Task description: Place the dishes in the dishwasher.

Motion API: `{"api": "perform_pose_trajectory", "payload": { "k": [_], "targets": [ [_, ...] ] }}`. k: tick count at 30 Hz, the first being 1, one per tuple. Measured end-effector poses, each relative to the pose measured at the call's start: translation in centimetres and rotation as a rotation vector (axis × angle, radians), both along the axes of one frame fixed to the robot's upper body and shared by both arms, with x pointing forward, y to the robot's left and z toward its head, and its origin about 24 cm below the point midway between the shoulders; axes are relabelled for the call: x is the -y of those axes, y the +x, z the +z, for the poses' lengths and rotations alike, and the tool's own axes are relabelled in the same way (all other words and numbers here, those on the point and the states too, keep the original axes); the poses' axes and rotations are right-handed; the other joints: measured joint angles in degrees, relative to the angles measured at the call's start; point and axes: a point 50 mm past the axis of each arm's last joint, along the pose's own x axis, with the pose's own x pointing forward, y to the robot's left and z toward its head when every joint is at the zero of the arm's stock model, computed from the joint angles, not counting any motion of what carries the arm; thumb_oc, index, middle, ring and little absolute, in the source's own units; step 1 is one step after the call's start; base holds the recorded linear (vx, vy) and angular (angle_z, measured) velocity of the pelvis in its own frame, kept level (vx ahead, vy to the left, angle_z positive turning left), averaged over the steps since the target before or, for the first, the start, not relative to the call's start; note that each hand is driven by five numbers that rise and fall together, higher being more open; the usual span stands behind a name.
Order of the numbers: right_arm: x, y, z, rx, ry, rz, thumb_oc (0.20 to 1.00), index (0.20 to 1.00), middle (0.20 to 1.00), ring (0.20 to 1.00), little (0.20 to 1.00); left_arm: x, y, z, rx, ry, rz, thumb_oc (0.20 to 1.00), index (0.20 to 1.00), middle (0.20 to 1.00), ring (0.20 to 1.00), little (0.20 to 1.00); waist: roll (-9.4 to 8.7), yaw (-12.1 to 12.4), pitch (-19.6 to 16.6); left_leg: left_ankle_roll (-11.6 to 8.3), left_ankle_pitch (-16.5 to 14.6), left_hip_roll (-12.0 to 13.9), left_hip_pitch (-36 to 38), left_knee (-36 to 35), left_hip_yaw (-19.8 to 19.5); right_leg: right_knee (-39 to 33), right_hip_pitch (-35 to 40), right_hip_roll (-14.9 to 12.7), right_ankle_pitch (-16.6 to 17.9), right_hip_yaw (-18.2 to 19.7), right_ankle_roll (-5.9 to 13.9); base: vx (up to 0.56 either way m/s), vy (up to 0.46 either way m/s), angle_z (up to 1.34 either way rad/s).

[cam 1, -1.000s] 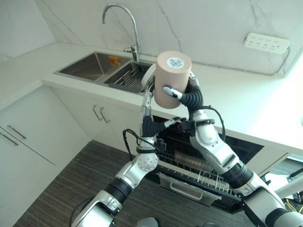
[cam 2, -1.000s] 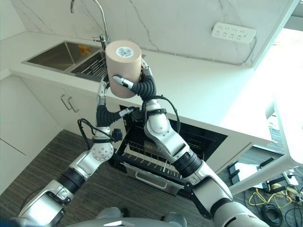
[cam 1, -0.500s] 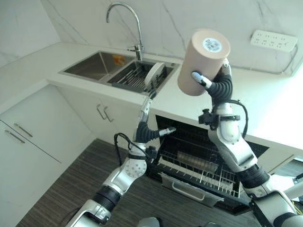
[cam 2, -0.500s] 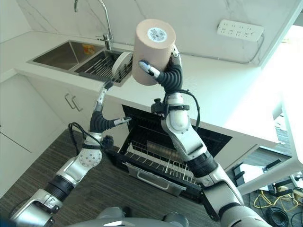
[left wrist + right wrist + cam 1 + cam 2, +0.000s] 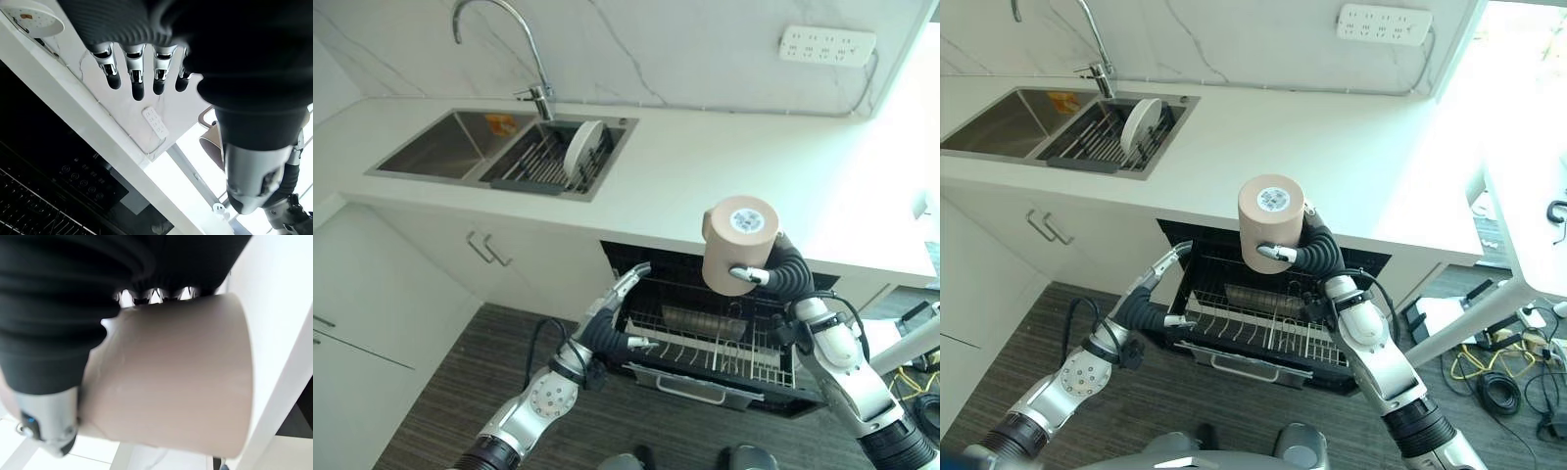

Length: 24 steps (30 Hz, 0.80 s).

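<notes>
Overhead, right hand [image 5: 773, 274] grips beige cup [image 5: 736, 243] upside down, axis near-vertical

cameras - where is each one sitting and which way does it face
Left eye view: on the head, looking down at the counter, sink, open dishwasher; both arms show, right hand holding the cup.
Right eye view: beside it, same scene; left hand open by the rack.
Left wrist view: on the left wrist, facing up past straight fingers at the counter's edge and wall.
Right wrist view: on the right wrist, close on the cup.
Shared: both eye views and the right wrist view show the cup.
</notes>
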Motion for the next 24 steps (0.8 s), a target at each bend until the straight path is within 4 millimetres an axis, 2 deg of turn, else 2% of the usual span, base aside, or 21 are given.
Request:
{"api": "perform_pose_trajectory", "payload": {
  "k": [5, 10, 14, 19, 22, 24],
  "targets": [
    [-1.1, -0.4, -0.6, -0.03, -0.003, 0.086, 0.2, 0.2, 0.2, 0.2, 0.2, 0.3, 0.0, -0.1, -0.014, 0.032, -0.038, 1.0, 1.0, 1.0, 1.0, 1.0, -0.1, 0.0, 0.8, 0.0, 0.0, -0.1, 0.0, 0.0, 0.0, -0.1, -0.1, 0.0, 0.0, 0.0, 0.08, 0.0, 0.0, 0.0],
    [-2.4, -0.7, -2.6, -0.12, -0.048, 0.167, 0.2, 0.2, 0.2, 0.2, 0.2, 0.4, -0.5, -0.7, -0.048, 0.086, -0.087, 1.0, 1.0, 1.0, 1.0, 1.0, -0.28, 0.0, 1.5, -0.01, 0.0, 0.0, 0.1, -0.1, 0.2, -0.2, -0.2, 0.2, 0.1, 0.2, 0.11, 0.0, 0.0, 0.0],
    [-1.9, -0.5, -4.2, -0.179, -0.104, 0.172, 0.2, 0.2, 0.2, 0.2, 0.2, -0.5, -0.6, -0.8, -0.049, 0.159, -0.097, 1.0, 1.0, 1.0, 1.0, 1.0, -0.26, -0.1, 1.6, -0.04, 0.0, 0.2, 0.2, -0.1, 0.8, -0.3, -0.3, 0.4, 0.2, 0.7, 0.16, 0.01, -0.005, -0.06],
    [-1.1, -0.3, -4.7, -0.2, -0.152, 0.156, 0.2, 0.2, 0.2, 0.2, 0.2, -1.0, -0.6, -0.8, -0.053, 0.191, -0.097, 1.0, 1.0, 1.0, 1.0, 1.0, -0.25, -0.1, 1.6, -0.04, 0.0, 0.3, 0.0, -0.1, 1.4, -0.4, -0.9, 0.6, 0.5, 1.4, 0.12, 0.0, -0.001, -0.07],
    [-0.5, 0.0, -5.9, -0.24, -0.195, 0.126, 0.2, 0.2, 0.2, 0.2, 0.2, -1.2, -0.6, -1.5, -0.086, 0.217, -0.096, 1.0, 1.0, 1.0, 1.0, 1.0, -0.26, -0.1, 1.6, -0.05, 0.0, 0.3, 0.1, -0.1, 1.4, -0.4, -0.9, 0.6, 0.5, 1.4, 0.13, 0.05, -0.005, -0.01],
    [0.4, 0.2, -7.4, -0.298, -0.236, 0.084, 0.2, 0.2, 0.2, 0.2, 0.2, -1.6, -0.6, -1.7, -0.092, 0.247, -0.096, 1.0, 1.0, 1.0, 1.0, 1.0, -0.29, -0.1, 1.7, -0.05, 0.0, 0.3, 0.1, -0.1, 1.4, -0.4, -0.9, 0.6, 0.5, 1.5, 0.14, 0.05, -0.006, 0.0]
  ]
}}
